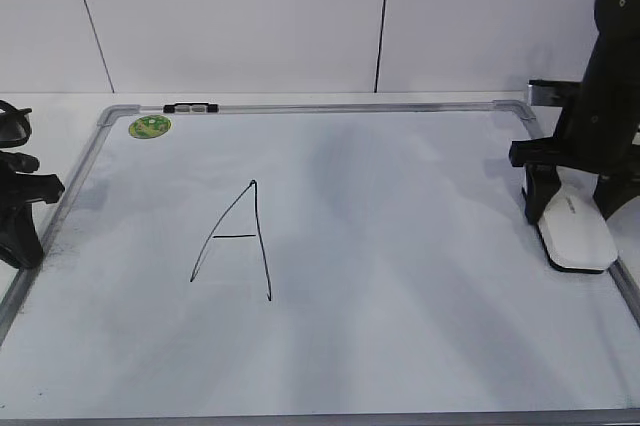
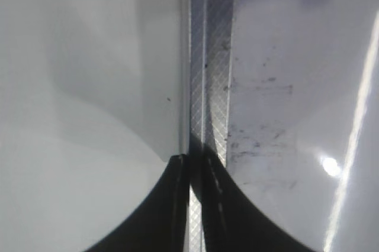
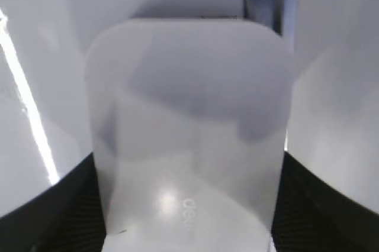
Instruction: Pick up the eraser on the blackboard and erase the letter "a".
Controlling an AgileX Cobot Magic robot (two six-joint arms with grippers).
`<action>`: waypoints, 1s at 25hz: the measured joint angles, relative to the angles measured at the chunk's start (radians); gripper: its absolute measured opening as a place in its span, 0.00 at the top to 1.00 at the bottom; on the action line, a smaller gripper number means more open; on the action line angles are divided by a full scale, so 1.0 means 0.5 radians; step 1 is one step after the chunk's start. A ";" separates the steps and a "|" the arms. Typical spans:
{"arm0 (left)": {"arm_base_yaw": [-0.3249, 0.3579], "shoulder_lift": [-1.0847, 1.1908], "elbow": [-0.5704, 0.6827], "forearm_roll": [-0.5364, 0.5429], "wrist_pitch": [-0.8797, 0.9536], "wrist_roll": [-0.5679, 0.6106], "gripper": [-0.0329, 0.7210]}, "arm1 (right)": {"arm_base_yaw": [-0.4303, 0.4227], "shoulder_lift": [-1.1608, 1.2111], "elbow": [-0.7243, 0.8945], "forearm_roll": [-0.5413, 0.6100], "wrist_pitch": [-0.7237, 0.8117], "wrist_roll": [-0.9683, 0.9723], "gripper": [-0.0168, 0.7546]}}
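The eraser (image 1: 578,231), a white rounded block, lies on the blackboard (image 1: 400,276) at its right edge. My right gripper (image 1: 570,198) comes down over the eraser's far end. In the right wrist view the eraser (image 3: 189,98) fills the gap and the dark fingers (image 3: 77,204) press against both of its long sides. My left gripper (image 1: 25,246) rests at the board's left frame, and in its wrist view it (image 2: 195,163) is shut over the grey frame (image 2: 213,57) with nothing held. No lowercase letter "a" shows in any view.
A tall angular capital "A" (image 1: 237,241) in black marker stands left of the board's middle. A green round sticker (image 1: 149,126) and a small black clip (image 1: 190,106) sit at the top left corner. A white wall rises behind the board.
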 joint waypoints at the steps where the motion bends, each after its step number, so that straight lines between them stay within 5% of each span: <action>1: 0.000 0.000 0.000 0.000 0.000 0.000 0.91 | 0.000 0.009 0.000 0.009 0.000 -0.003 0.29; 25: 0.000 0.000 0.000 0.000 -0.004 0.000 0.91 | 0.000 0.013 -0.004 0.017 -0.003 -0.009 0.29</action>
